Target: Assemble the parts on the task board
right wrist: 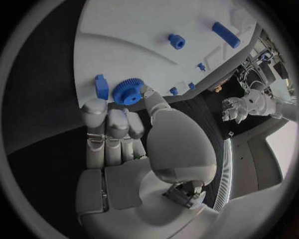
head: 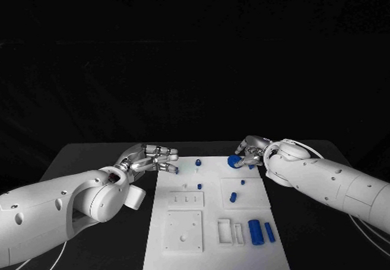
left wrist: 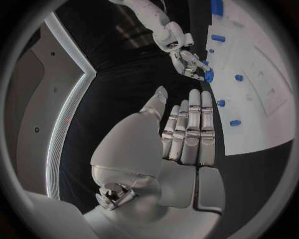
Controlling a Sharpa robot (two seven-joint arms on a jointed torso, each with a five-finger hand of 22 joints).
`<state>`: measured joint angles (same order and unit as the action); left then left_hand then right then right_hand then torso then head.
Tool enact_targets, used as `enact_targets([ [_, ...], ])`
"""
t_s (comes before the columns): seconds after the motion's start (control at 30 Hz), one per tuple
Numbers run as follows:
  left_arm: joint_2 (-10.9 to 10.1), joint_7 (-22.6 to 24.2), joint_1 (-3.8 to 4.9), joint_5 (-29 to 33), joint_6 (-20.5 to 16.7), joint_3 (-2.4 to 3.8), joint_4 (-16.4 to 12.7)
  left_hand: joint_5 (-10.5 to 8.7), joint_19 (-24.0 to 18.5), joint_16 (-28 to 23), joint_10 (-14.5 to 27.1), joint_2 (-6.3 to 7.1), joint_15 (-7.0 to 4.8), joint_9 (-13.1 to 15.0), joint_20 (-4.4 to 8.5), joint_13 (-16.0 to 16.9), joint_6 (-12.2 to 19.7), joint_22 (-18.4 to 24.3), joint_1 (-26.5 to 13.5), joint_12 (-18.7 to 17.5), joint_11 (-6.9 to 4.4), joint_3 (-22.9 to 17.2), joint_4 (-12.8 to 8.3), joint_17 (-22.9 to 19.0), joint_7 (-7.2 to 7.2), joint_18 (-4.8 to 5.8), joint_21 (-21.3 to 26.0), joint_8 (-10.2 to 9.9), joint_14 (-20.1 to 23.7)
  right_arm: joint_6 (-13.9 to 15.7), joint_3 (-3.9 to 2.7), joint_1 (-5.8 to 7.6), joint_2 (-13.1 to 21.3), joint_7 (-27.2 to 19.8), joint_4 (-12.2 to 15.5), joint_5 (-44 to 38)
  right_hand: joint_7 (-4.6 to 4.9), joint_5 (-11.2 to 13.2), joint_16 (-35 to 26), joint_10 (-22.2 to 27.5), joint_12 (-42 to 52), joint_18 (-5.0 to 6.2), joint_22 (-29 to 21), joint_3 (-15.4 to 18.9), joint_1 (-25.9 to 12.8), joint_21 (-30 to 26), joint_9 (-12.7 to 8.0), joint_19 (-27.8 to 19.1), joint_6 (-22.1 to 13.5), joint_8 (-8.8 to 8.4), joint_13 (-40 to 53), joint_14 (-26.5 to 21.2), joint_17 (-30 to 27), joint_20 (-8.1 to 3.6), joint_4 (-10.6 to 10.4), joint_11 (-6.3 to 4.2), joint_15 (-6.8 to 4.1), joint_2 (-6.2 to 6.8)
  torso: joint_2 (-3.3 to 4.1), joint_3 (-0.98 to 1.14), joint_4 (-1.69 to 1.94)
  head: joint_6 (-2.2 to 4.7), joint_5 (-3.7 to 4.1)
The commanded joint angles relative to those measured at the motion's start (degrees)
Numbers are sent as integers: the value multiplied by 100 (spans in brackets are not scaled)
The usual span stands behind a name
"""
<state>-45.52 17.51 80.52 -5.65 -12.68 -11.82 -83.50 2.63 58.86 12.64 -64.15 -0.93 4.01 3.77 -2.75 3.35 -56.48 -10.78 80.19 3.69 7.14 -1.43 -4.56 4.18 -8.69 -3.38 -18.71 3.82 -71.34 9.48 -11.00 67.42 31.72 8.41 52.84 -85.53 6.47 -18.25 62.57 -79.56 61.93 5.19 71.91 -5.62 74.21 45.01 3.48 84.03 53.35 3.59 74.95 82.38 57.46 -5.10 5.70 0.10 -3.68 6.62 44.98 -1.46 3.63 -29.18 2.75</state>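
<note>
I'm seeing the blue gear (head: 236, 161) sitting at the far right corner of the task board (head: 212, 253), about 1 o'clock from the board's middle. My right hand (head: 254, 152) is at it, not yet gripping it: in the right wrist view the thumb tip (right wrist: 148, 93) is touching the gear's (right wrist: 128, 91) toothed rim, with the other fingers (right wrist: 107, 124) bunched just beside it and a small blue block (right wrist: 101, 85) next to them. My left hand (head: 153, 158) is hovering over the black table (head: 85, 159) just off the board's far left corner, around 11 o'clock, holding nothing; the left wrist view is showing its fingers (left wrist: 190, 132) straight and side by side, thumb apart. A blue peg (head: 199, 163) is standing near the far edge, between the two hands. Two blue cylinders (head: 261, 232) are lying side by side at 4 o'clock on the board, well apart from the gear.
</note>
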Motion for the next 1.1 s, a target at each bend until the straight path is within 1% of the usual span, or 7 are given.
enact_targets([
  [0.03, 6, 51, 8, 4, 88, 5, -22, 12, -40, 17, 28, -18, 8, -3, -11, 3, 21, 10, -19, -26, -9, 6, -11, -8, -16, 62, -9, -19, 23, -151, -2, -2, -16, -35, -25, -84, 3, 2, 35, -26, 35, 32, 5, -38, 40, -25, -7, 232, 49, -19, 184, 45, 8, 23, 8, 6, 3, -7, -3, 0, 0, -6, 3],
  [0.3, 19, 44, 8, 0, 97, 6, -14, 12, -40, 17, 28, -18, 8, -3, -11, 3, 21, 10, -19, -26, -9, 6, -11, -8, -16, 62, -9, -19, 23, -289, 0, -3, -60, -30, -78, -90, -33, 8, 84, -91, 214, 15, 96, -110, -43, 11, -1, 255, 268, -15, 276, 56, 49, 16, 2, -6, -7, -57, 2, -2, -8, 0, -1],
  [0.47, 31, 38, 8, -2, 106, 6, -8, 12, -40, 17, 28, -18, 8, -3, -11, 3, 21, 10, -19, -26, -9, 6, -11, -8, -16, 62, -9, -19, 23, -423, 1, -3, -90, -5, -116, -95, -52, 43, 108, -110, 292, 1, 194, -264, -132, -7, 7, 271, 440, -5, 309, 53, 56, 9, 42, -8, -10, -86, 2, 8, -7, -22, 5],
  [0.7, 32, 36, 8, -2, 107, 5, -11, 12, -45, 15, 30, -21, 9, -3, -12, 3, 20, 15, -18, -26, -8, 7, -6, -9, -16, 63, -14, -19, 25, -508, 4, -3, -123, 19, -157, -116, -62, 35, 125, -115, 309, -9, 236, -362, -178, -26, 9, 275, 528, -4, 315, 57, 64, 6, 77, -14, -13, -103, 5, 8, -6, -34, -2],
  [0.77, 33, 34, 8, -2, 107, 5, -12, 12, -45, 15, 30, -21, 9, -3, -12, 3, 20, 15, -18, -26, -8, 7, -6, -9, -16, 63, -14, -19, 25, -519, 5, -4, -133, 41, -160, -138, -68, 70, 131, -119, 315, -12, 250, -365, -200, -15, 10, 281, 562, -3, 317, 58, 67, 8, 69, -13, -11, -107, 2, 10, -6, -39, 3],
  [0.87, 33, 29, 8, -2, 106, 5, -13, 12, -45, 15, 30, -21, 9, -3, -12, 3, 20, 15, -18, -26, -8, 7, -6, -9, -16, 63, -14, -19, 25, -536, 7, -4, -143, 86, -153, -165, -71, 325, 139, -123, 320, -13, 265, -351, -249, -10, 11, 284, 604, -2, 318, 59, 72, 7, 16, -11, -11, -116, 3, 8, -5, -43, 7],
  [1.1, 37, 18, 8, -2, 111, 5, -7, 12, -45, 15, 30, -21, 9, -3, -12, 3, 20, 15, -18, -26, -8, 7, -6, -9, -16, 63, -14, -19, 25, -457, 14, -5, -150, 215, -108, -369, -66, 366, 156, -125, 325, -11, 311, -379, -228, -8, 9, 293, 673, -8, 317, 59, 77, 7, -65, -7, -10, -85, -2, 6, -17, -72, 9],
])
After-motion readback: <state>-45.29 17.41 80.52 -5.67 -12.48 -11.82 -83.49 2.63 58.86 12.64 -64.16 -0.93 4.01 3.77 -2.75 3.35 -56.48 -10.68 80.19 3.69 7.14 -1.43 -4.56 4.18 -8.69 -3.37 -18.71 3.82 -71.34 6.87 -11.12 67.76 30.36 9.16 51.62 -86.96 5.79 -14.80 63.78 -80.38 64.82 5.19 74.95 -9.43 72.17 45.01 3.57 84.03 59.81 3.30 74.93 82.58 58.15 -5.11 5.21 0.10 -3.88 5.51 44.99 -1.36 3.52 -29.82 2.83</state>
